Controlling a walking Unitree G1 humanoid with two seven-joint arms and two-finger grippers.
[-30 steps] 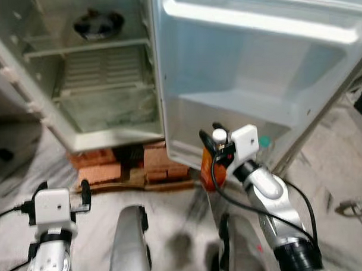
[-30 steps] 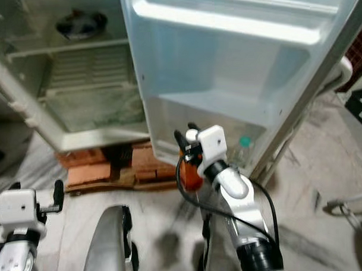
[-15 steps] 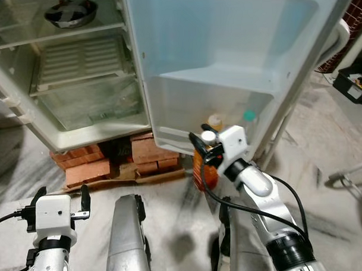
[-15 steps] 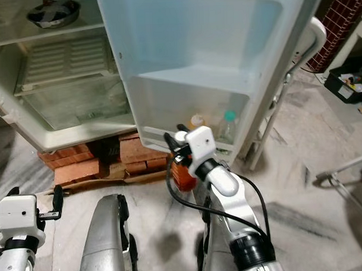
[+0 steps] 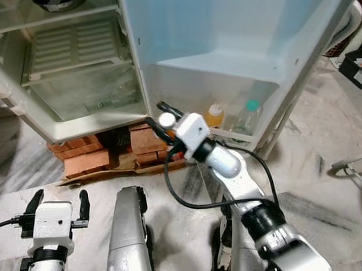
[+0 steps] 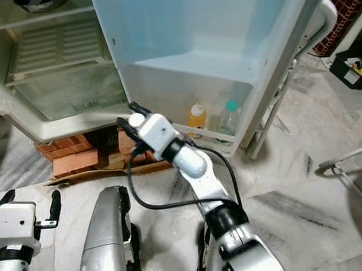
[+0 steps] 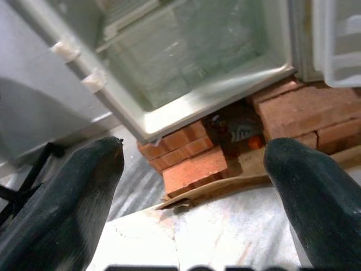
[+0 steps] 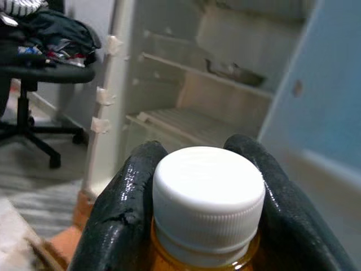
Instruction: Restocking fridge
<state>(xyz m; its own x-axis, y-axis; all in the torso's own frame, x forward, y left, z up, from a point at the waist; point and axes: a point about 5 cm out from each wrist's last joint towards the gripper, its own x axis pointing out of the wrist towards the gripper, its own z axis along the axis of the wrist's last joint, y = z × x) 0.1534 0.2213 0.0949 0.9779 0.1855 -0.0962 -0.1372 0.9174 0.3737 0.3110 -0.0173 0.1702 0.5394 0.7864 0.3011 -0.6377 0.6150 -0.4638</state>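
- Right gripper (image 8: 206,186) clamps an orange bottle (image 8: 207,195) with a white cap, before the open fridge door (image 5: 225,27).
- Left gripper (image 7: 194,175) hangs low, fingers spread wide, holding nothing, facing the bricks (image 7: 194,169).

Door shelf (image 5: 240,135) left half free, two bottles (image 5: 214,116) right

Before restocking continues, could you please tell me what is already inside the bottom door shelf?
Two bottles stand in the door shelf: a white-capped one and a green-capped one. Their lower parts blur behind the frosted rail.
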